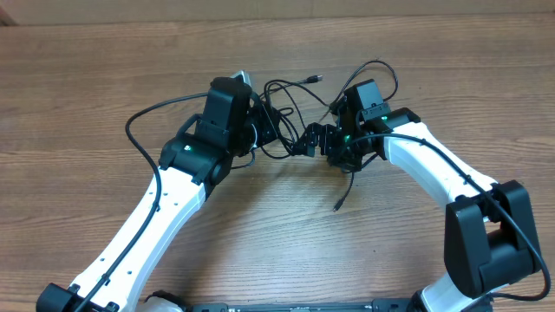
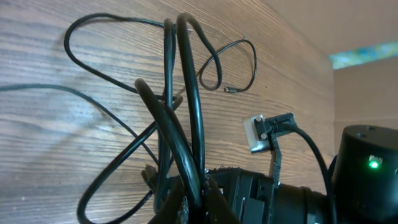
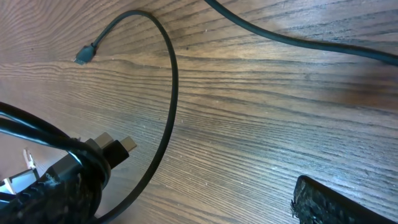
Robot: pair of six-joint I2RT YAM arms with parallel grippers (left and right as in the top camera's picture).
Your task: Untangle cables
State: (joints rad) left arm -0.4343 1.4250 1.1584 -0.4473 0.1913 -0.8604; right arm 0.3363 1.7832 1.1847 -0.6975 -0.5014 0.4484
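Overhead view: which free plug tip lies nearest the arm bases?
The tip just below the right gripper, ending a short straight run of cable. The other free tip lies beyond the tangle, toward the far edge.

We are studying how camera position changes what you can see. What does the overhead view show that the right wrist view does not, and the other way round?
Only the overhead view shows the left arm and the right arm whole, with the knot of cables between them. Only the right wrist view shows, close up, the left gripper's grey fingertips. Both show the wooden table and a thin black cable ending in a small loose plug.
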